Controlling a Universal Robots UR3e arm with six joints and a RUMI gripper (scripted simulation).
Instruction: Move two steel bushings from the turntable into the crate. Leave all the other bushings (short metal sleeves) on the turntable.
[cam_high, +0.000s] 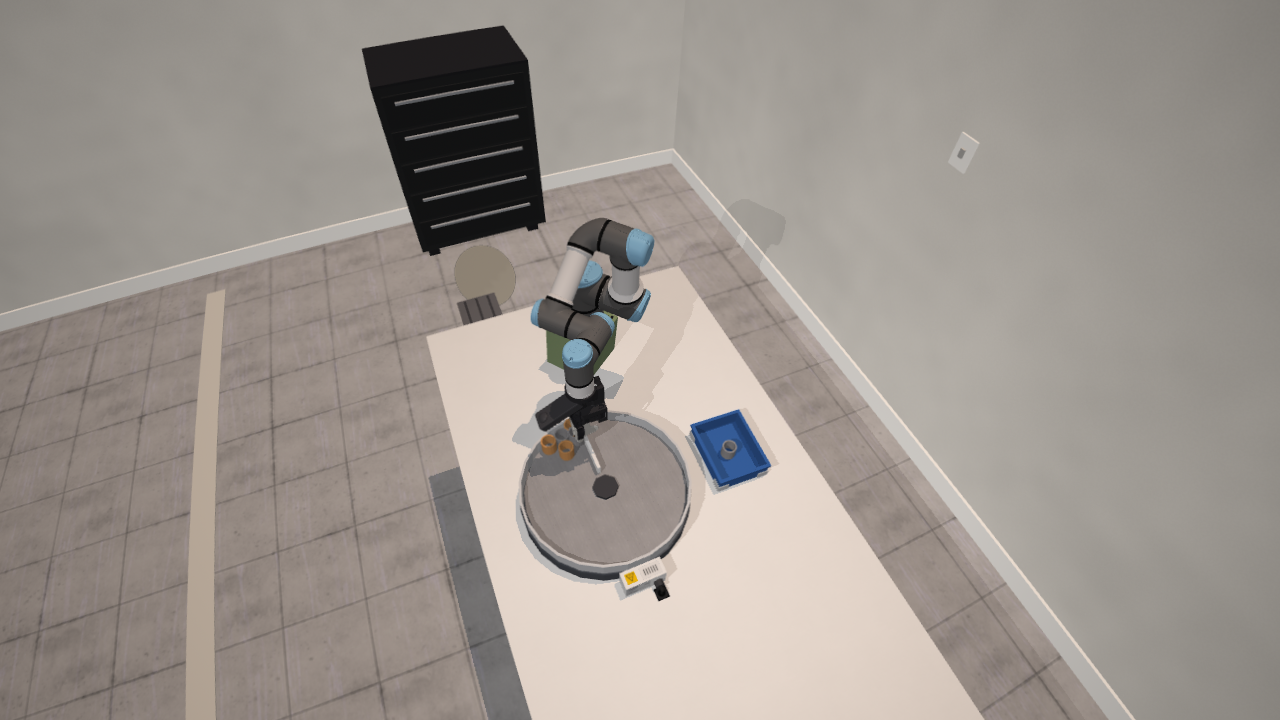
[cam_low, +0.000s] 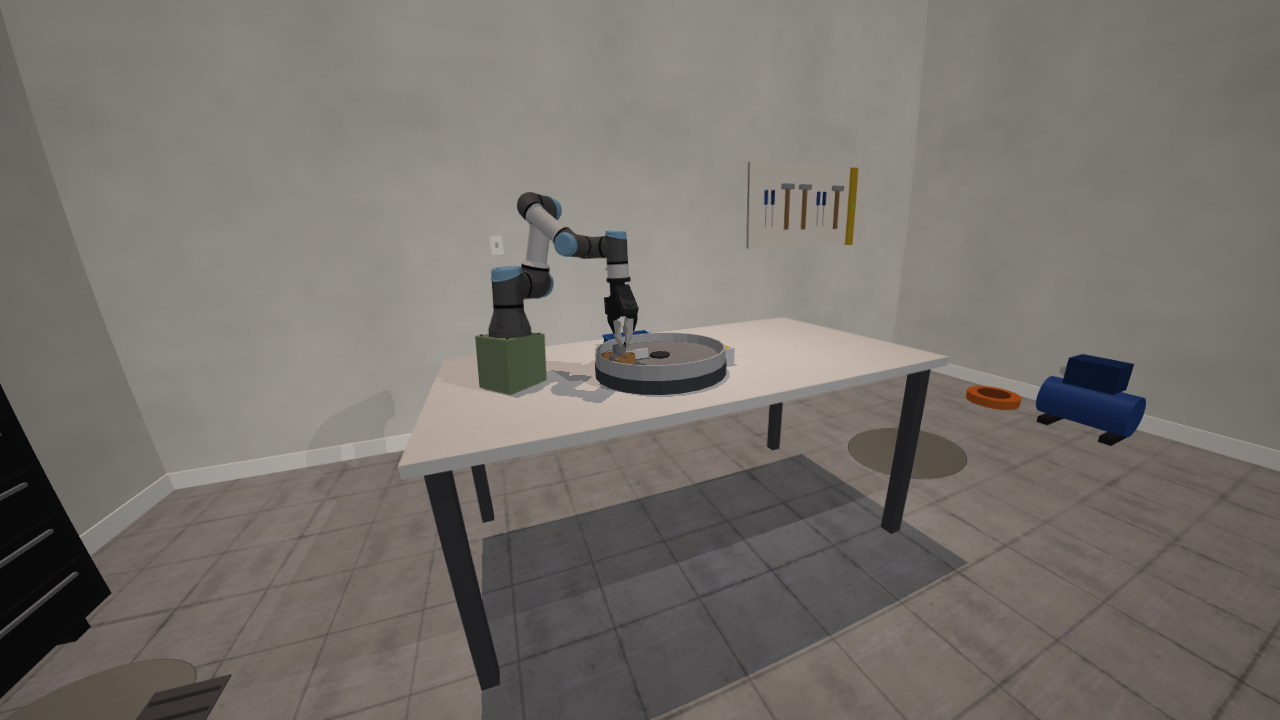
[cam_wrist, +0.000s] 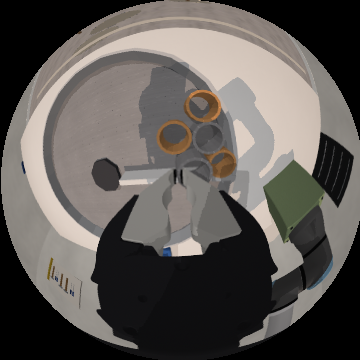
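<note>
My gripper (cam_wrist: 178, 170) (cam_high: 580, 435) (cam_low: 625, 345) is shut, seemingly on the wall of a grey steel bushing (cam_wrist: 199, 167), which appears slightly raised over the turntable (cam_high: 684, 501) (cam_low: 680, 377) (cam_wrist: 48, 135); its contact with the floor is hidden. Another steel bushing (cam_wrist: 207, 138) stands just beyond it. Three orange bushings are around these: one at the far side (cam_wrist: 202, 93), one to the left (cam_wrist: 174, 150) and one at the right (cam_wrist: 222, 172), partly covered. The blue crate (cam_high: 711, 437) holds one steel bushing (cam_high: 730, 447).
A white bar (cam_high: 592, 457) (cam_wrist: 145, 176) runs from the dark hub (cam_high: 605, 487) (cam_wrist: 105, 174) to near my fingertips. The turntable's raised rim lies between my gripper and the crate. A white box (cam_high: 642, 575) adjoins the turntable. The arm's green base (cam_low: 510, 362) stands on the table.
</note>
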